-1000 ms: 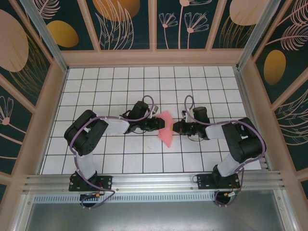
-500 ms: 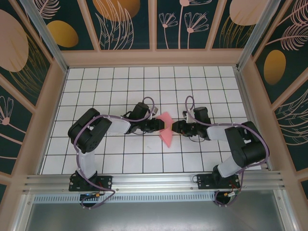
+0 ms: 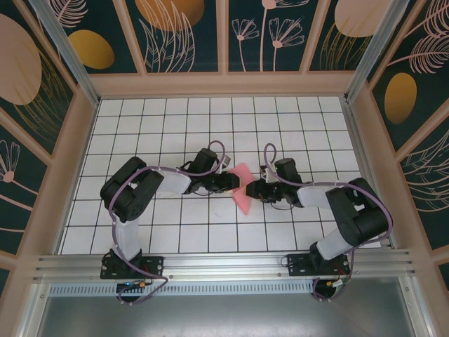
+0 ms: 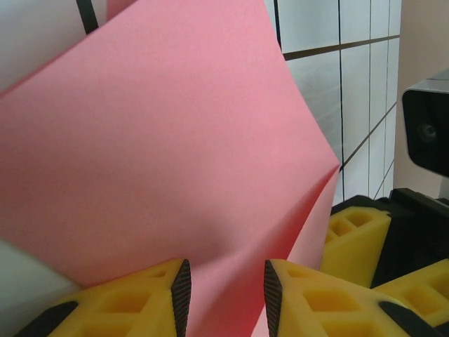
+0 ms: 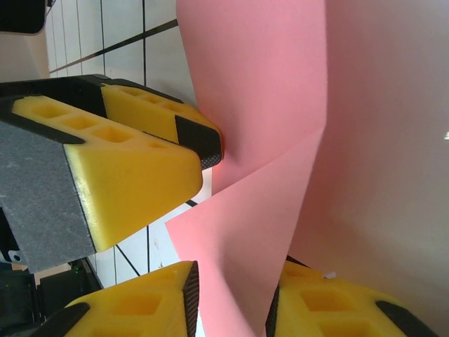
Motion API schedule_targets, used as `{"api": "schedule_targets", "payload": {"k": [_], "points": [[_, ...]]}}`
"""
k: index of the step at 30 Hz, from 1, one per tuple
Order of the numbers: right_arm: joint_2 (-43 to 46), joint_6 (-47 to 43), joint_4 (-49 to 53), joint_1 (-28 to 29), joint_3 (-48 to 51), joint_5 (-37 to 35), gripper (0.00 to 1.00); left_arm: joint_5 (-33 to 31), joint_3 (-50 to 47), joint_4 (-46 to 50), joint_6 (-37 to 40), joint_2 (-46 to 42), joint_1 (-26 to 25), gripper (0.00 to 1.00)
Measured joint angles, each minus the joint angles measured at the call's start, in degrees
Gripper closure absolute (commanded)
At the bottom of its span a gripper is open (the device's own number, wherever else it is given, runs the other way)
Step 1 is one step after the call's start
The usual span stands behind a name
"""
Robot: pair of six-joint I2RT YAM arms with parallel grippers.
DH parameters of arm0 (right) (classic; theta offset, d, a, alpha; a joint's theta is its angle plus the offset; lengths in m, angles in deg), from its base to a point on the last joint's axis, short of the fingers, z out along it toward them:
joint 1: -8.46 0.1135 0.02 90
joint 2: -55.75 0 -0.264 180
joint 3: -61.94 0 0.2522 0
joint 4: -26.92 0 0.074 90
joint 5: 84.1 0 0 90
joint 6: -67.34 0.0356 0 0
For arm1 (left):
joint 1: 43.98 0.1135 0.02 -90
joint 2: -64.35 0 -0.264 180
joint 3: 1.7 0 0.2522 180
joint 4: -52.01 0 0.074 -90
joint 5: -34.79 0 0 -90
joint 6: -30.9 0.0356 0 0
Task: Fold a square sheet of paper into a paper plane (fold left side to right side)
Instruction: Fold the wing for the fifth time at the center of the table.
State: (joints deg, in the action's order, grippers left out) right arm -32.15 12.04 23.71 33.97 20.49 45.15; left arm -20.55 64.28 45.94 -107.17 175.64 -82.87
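Part open around one pink paper sheet (image 3: 242, 187) from opposite sides: two hands, left hand (image 3: 237, 184), right hand (image 3: 250, 189).

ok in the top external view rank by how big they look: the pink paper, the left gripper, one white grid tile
1. Left gripper, the largest patch.
2 and 3. Pink paper, crumpled between the arms, and one white grid tile look alike in area, so I won't rank them.

Top external camera looks steeply down from above and behind the arm bases over the whole gridded table (image 3: 140, 140). Both wrist cameras sit very close behind their own fingers, facing each other across the pink paper (image 4: 175, 154), shared by all three views.
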Motion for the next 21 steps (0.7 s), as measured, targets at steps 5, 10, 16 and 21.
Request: {"api": "schedule_targets", "payload": {"k": [5, 10, 16, 21], "points": [[0.0, 3.1, -2.5, 1.3, 0.7, -1.4, 0.88, 0.6, 0.7, 1.2, 0.6, 0.0, 0.5, 0.57], [0.0, 7.4, -6.2, 2.8, 2.7, -4.2, 0.92, -0.7, 0.9, 3.0, 2.5, -2.3, 2.4, 0.50], [0.0, 12.1, -8.9, 5.5, 3.5, -10.1, 0.92, -3.5, 0.9, 6.4, 4.4, -10.8, 5.7, 0.53], [0.3, 15.5, -11.1, 7.6, 3.9, -14.5, 0.91, -3.2, -1.5, 5.5, 3.3, -15.0, 4.5, 0.55]]}}
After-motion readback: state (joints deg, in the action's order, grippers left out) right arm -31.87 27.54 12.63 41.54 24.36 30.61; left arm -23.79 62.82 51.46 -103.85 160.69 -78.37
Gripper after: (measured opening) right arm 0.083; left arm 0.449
